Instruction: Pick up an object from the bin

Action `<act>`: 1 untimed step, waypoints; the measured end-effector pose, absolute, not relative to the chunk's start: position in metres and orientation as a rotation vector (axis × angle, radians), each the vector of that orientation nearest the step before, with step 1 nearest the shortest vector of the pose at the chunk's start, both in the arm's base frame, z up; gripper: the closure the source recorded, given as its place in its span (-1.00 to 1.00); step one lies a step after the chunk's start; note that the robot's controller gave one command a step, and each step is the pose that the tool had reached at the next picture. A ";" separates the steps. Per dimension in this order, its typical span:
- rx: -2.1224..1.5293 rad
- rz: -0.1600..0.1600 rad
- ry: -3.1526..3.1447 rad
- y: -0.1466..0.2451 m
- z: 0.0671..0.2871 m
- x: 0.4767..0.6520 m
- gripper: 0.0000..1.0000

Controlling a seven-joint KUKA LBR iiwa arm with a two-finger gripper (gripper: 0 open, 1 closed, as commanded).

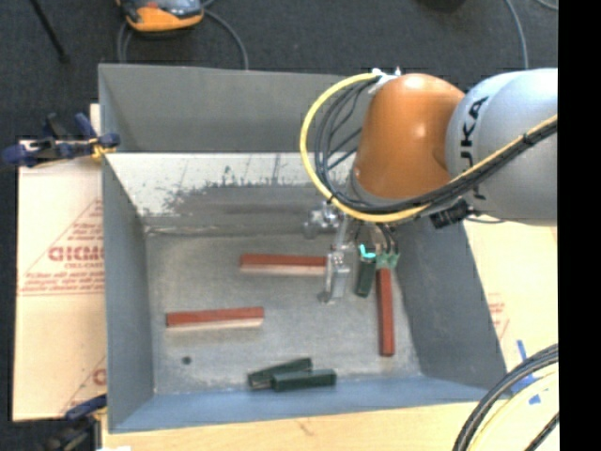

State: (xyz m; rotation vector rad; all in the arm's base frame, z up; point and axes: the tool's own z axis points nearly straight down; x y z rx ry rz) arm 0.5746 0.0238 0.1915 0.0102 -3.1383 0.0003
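— What does the orange cover [404,139] hide?
— The back right part of the floor of the bin [127,252], and also the upper part of the gripper [349,287].
— And the sticks?
— The right end of the middle red-brown stick [282,264] goes behind the gripper. The top end of the right red-brown stick [386,322] is covered by it too.
— The dark dot [186,361] at the front left?
— Too small to tell what it is.

Bin [126,280]: grey metal, matt, floor scuffed and speckled. Reddish sticks [214,319] [282,264] [385,316] on bin floor look like matt wood; dark green piece [291,376] there, smooth plastic.
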 end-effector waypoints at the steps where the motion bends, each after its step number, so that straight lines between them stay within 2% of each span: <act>1: 0.010 0.000 -3.146 0.024 0.195 0.576 -1.00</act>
